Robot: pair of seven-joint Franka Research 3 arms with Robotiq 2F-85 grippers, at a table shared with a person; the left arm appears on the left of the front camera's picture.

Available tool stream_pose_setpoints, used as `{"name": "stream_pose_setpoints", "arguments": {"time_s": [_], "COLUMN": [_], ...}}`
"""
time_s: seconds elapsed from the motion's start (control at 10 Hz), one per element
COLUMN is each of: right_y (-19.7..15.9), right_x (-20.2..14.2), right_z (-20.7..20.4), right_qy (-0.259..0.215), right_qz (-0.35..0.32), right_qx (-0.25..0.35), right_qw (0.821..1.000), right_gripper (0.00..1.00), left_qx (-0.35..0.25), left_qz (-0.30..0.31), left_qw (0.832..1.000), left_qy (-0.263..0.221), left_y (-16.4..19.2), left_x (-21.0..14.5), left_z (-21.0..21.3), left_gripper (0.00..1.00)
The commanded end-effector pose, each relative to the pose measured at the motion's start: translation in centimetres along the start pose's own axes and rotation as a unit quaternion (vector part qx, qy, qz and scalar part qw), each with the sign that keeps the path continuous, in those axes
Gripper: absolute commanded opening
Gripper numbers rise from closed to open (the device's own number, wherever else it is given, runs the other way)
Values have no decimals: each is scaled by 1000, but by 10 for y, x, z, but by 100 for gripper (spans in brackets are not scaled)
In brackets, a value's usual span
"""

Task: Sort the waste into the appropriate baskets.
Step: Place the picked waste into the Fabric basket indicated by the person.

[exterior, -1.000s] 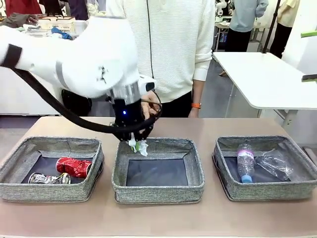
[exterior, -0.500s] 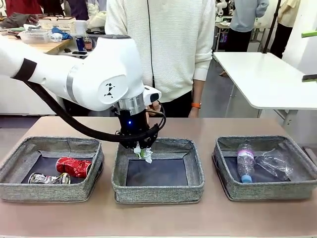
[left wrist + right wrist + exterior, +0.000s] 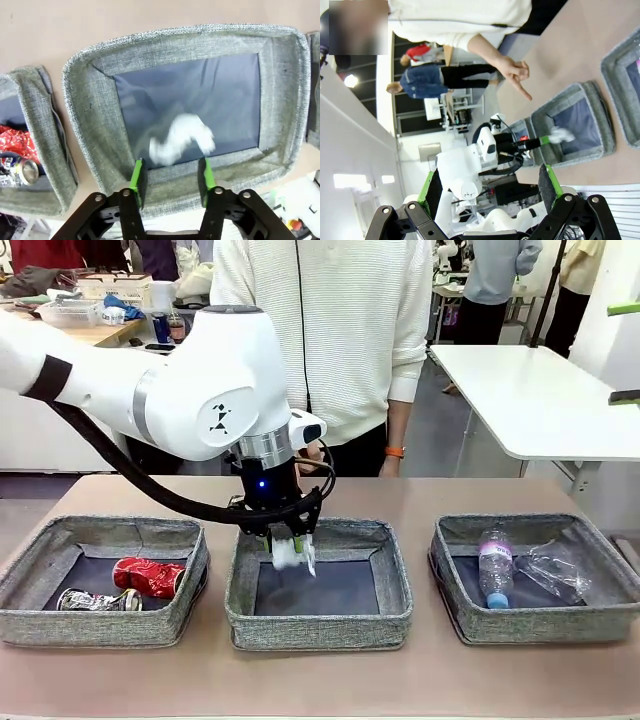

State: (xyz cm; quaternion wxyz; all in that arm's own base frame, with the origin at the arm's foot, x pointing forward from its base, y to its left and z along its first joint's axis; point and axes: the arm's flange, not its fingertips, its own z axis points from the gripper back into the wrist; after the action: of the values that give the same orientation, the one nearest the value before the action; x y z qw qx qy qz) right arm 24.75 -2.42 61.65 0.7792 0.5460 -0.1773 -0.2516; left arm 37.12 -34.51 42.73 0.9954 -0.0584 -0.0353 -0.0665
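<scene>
The small white paper wad (image 3: 291, 552) (image 3: 182, 140) hangs blurred in the air just under my left gripper (image 3: 285, 536) (image 3: 171, 172), free of both green pads. That gripper is open over the back of the middle basket (image 3: 320, 625) (image 3: 90, 125). The left basket (image 3: 100, 628) holds a red can (image 3: 150, 575) and a dark can (image 3: 95, 600). In the right basket (image 3: 540, 625) lie a clear bottle (image 3: 495, 570) and plastic film (image 3: 555, 570). My right gripper (image 3: 487, 187) stands open with nothing in it, off the table's side.
A person in a white striped top stands at the table's far edge, one hand (image 3: 300, 455) just behind my left wrist. A white table (image 3: 540, 400) stands beyond at the right. Bare tabletop lies in front of the baskets.
My left gripper lowered the wad a little over the middle basket, then opened. The wad has left the fingers and is dropping.
</scene>
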Motion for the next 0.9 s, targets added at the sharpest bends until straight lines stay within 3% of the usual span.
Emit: {"name": "stream_pose_setpoints", "arguments": {"time_s": [0.0,0.5,0.6,0.8], "right_y": [2,2,2,2], "right_x": [0,0,0,0], "right_z": [1,1,1,1], "right_qy": [2,2,2,2], "right_qz": [8,8,8,8], "right_qx": [7,7,7,7], "right_qw": [1000,1000,1000,1000], "right_gripper": [100,100,100,100], "left_qx": [-17,-29,-35,-12], "left_qz": [-7,-10,27,0], "left_qw": [1000,1000,999,1000], "left_qy": [-1,6,7,2], "left_y": [4,5,2,0], "left_x": [-2,-1,0,0], "left_z": [6,7,8,4], "left_gripper": [100,100,100,100]}}
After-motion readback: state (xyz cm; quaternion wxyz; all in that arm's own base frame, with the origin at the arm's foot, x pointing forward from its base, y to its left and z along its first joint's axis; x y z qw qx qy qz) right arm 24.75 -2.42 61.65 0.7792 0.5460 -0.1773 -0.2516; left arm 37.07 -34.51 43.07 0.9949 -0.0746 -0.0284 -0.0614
